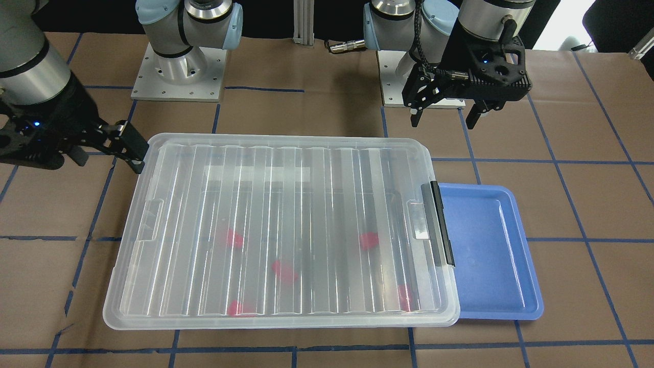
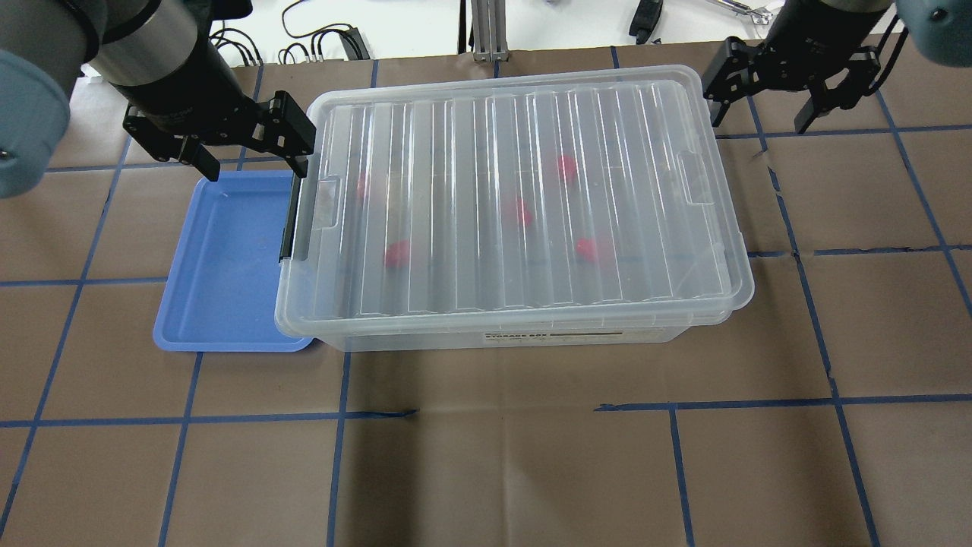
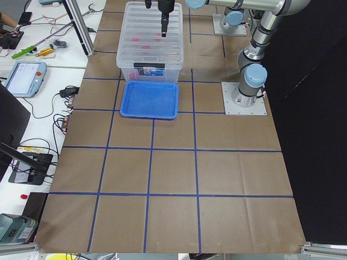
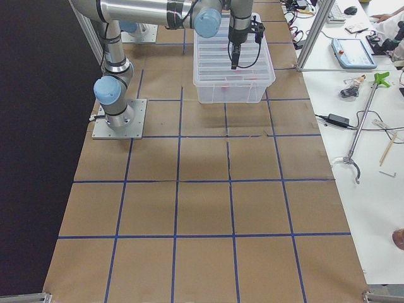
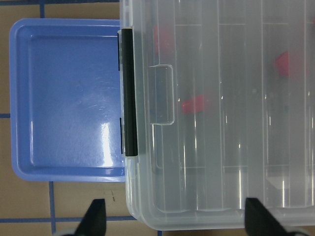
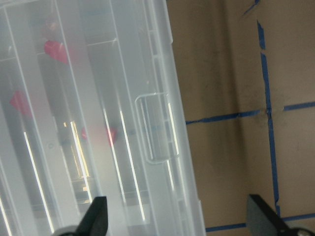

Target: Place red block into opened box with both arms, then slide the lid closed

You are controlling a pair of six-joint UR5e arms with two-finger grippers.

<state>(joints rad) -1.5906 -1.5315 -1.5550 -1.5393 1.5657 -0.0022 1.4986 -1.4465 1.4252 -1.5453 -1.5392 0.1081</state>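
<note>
The ribbed translucent lid (image 1: 286, 204) (image 2: 471, 152) lies flat over the clear box (image 2: 531, 338) and covers it. Several red blocks (image 1: 284, 271) (image 2: 396, 253) (image 5: 196, 104) (image 6: 55, 50) show blurred through the lid, lying on the box floor. My left gripper (image 2: 254, 169) (image 1: 443, 122) (image 5: 177, 221) hangs open above the box's latch end, holding nothing. At the opposite short end, my right gripper (image 2: 759, 121) (image 1: 110, 161) (image 6: 179, 219) is open and empty too, beside the lid's corner. Whether it touches the lid I cannot tell.
An empty blue tray (image 1: 490, 245) (image 2: 220, 266) (image 5: 69, 98) lies against the box's end with the black bar latch (image 1: 442, 223) (image 2: 288, 220). Brown paper with blue tape lines covers the table. The arm bases (image 1: 179, 71) stand behind the box.
</note>
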